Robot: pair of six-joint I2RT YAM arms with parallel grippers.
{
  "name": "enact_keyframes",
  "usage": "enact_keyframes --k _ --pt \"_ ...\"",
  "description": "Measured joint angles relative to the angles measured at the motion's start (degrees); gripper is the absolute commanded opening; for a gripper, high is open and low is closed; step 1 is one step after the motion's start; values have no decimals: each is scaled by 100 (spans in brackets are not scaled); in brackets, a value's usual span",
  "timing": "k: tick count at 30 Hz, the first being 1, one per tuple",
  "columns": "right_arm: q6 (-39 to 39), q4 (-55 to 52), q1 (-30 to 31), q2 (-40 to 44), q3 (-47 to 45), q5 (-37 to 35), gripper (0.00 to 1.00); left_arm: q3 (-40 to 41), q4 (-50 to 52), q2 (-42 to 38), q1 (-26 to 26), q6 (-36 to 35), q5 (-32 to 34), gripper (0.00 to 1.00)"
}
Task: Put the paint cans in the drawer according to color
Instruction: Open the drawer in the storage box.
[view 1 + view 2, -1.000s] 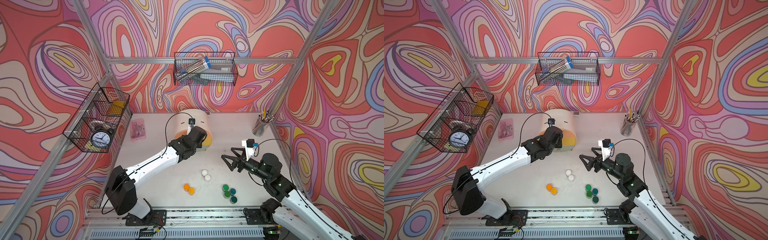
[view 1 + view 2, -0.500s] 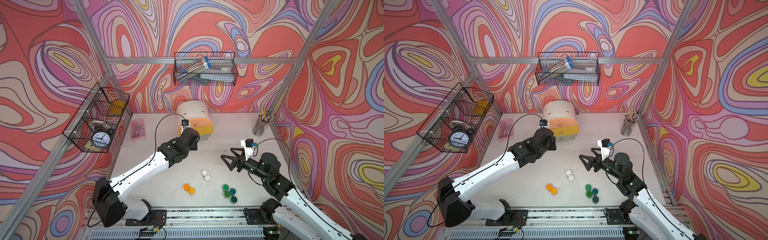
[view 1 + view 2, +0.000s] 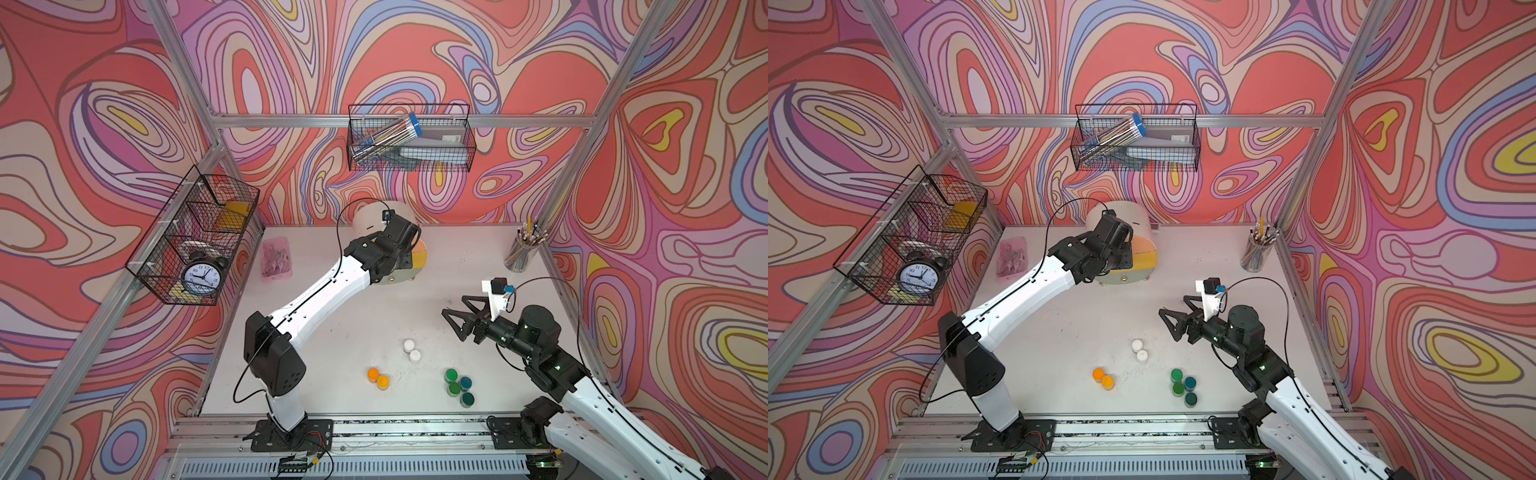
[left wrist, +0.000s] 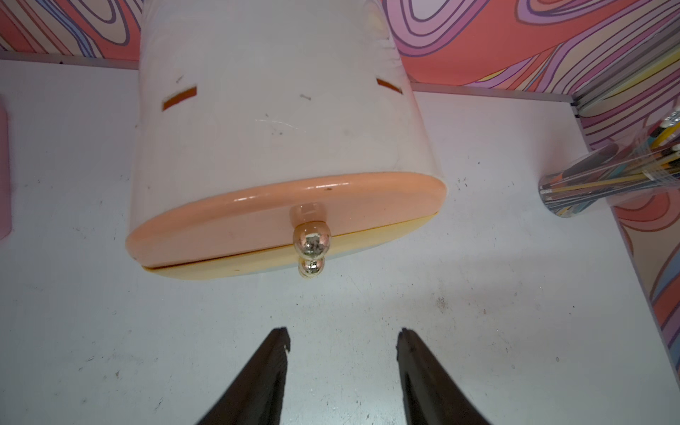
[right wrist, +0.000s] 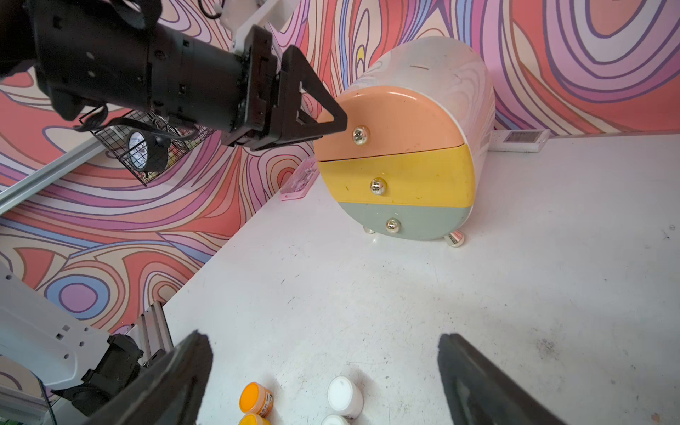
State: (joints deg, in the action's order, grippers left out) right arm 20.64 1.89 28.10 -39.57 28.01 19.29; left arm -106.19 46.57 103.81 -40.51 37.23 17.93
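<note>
— Where is the drawer cabinet (image 3: pixel 419 259) found?
— At twelve o'clock on the surface (image 3: pixel 332 332), with its three fronts seen shut. The left pincer (image 4: pixel 343 338) is held just short of the peach drawer's knob (image 4: pixel 312 241), rather narrowly parted, nothing between.
— And the paint cans (image 3: pixel 382 380)?
— All eight are seen standing toward six o'clock: the orange pair (image 3: pixel 373 373), the white pair (image 3: pixel 409 345) at its one o'clock, the green four (image 3: pixel 451 375) at its three o'clock. The right pincer (image 5: pixel 323 346) is spread wide and empty.
</note>
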Motion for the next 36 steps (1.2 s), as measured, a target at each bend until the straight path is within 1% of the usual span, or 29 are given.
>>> enact_keyframes --k 3,9,17,23,28,30,33,34,36 --pt "0 -4 2 24 0 -20 98 -374 393 284 0 125 120 54" --pt "2 -17 0 72 0 -39 98 -807 881 562 17 376 459 52" --pt "2 -22 2 90 0 -48 98 -1528 1078 1049 166 632 474 50" --pt "2 -28 0 133 0 -103 98 -1742 1193 1445 310 780 426 48" --pt "2 -57 2 133 0 -109 98 -1838 1263 1569 348 846 387 41" --pt "2 -68 2 133 0 -109 98 -1851 1261 1572 358 857 356 36" --pt "2 -68 2 133 0 -109 98 -1860 1250 1572 374 866 282 25" --pt "2 -68 2 133 0 -111 98 -1860 1252 1572 378 866 280 22" --pt "2 -68 0 136 0 -109 98 -1869 1252 1572 382 866 278 22"
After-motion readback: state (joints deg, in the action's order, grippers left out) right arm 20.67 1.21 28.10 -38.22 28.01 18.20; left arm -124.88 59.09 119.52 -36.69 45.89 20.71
